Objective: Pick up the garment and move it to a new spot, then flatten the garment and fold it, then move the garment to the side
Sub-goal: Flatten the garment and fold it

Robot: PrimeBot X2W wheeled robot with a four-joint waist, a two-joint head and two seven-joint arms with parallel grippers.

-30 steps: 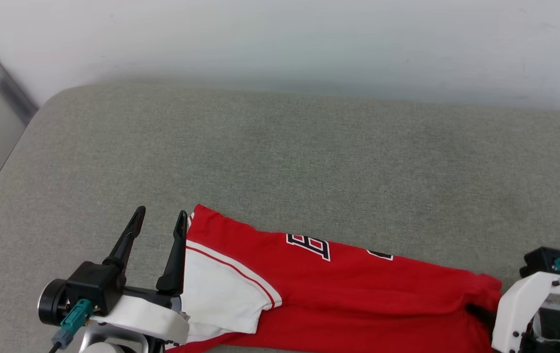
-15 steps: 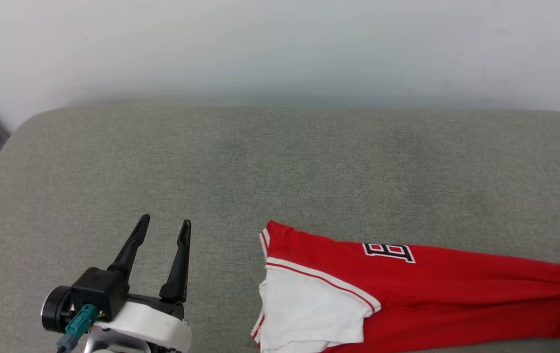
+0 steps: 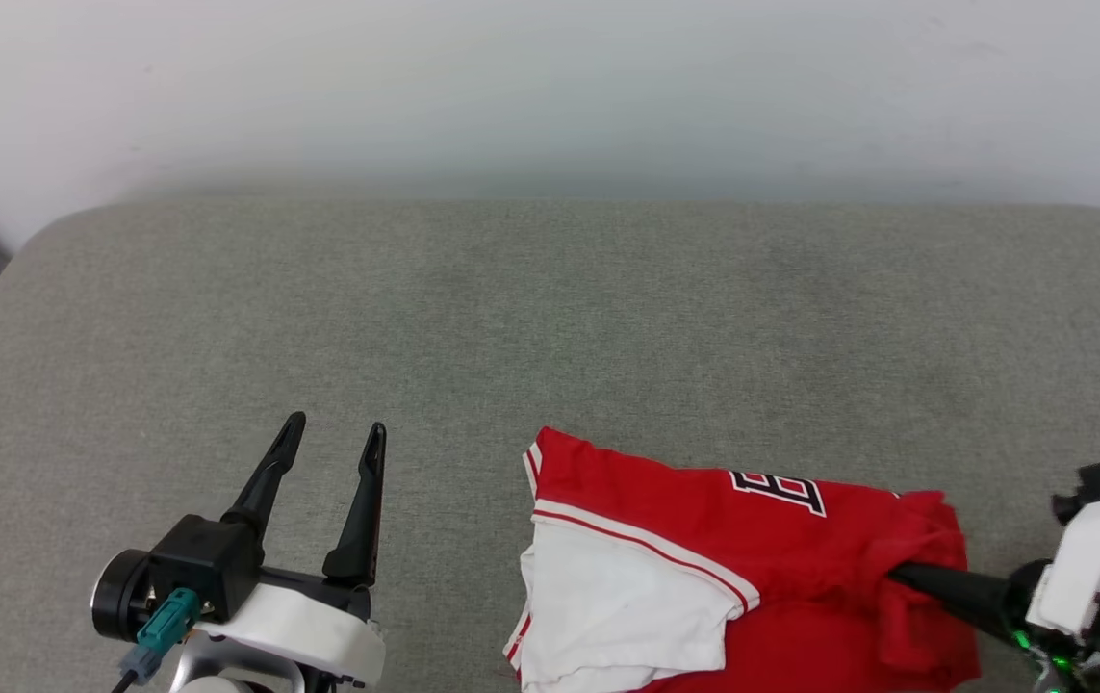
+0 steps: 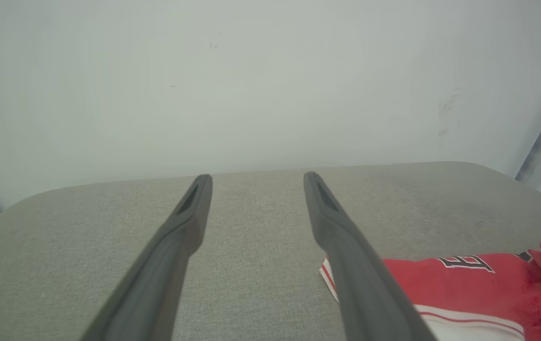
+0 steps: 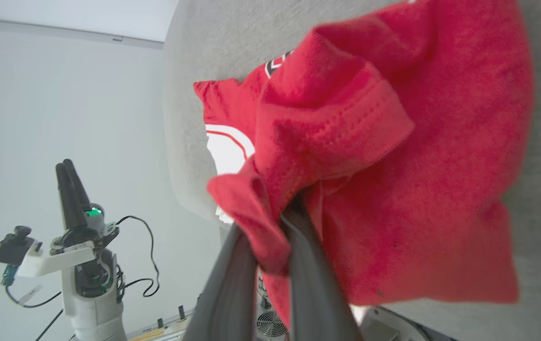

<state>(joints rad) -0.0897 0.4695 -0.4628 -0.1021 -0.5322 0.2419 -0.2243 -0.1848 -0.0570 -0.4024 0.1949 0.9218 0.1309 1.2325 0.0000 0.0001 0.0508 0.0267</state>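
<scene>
Over to the grey bench (image 3: 550,308): carries the garment (image 3: 703,539) rumpled at its near right, lower edge cut off by the frame. Shows just a "B" of the print, rest lost in folds. Clamped at the bunched red hem by the right gripper (image 3: 904,579), tips buried in cloth. Well apart, left gripper (image 3: 336,425) with fingers spread, touching nothing.

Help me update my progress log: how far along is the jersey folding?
Done so far, apparently: the red jersey lies as a narrow strip on the grey cushion, its white sleeve laid over the body. In hand: the right gripper is shut on the bunched red hem end. The left gripper hangs open, apart from it. Left: probably finishing the fold, then moving it aside.
</scene>
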